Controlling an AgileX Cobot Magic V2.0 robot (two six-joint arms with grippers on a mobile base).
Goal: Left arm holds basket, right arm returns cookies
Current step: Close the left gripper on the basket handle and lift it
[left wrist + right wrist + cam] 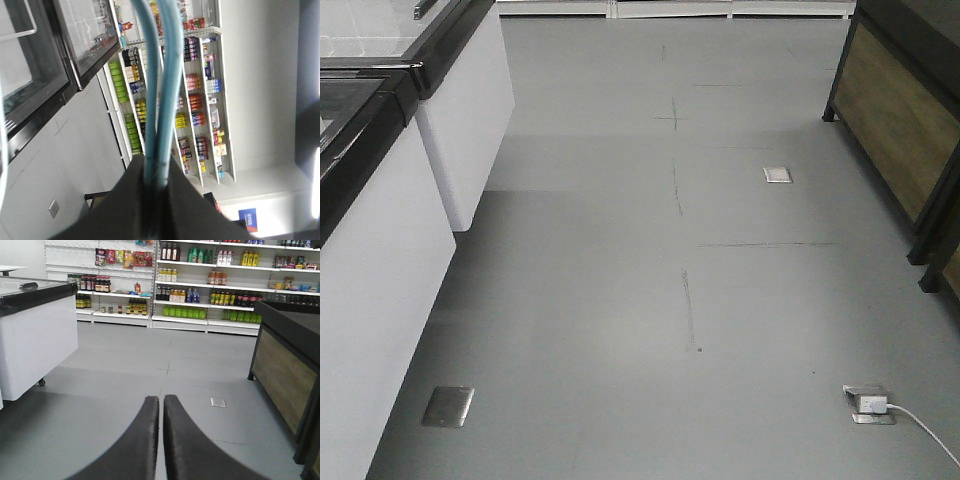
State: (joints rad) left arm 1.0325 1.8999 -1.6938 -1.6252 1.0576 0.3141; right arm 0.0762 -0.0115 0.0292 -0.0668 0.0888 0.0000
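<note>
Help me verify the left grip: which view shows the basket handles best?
Left wrist view: the blue basket handles rise from the shut left gripper, close up. The front view and the right wrist view show nothing of them.

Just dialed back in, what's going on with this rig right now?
The left claw is shut on the basket by its two blue handles; the basket's body is out of view. The right claw is shut and empty, pointing down the aisle toward the stocked shelves. No cookies show in any view.
</note>
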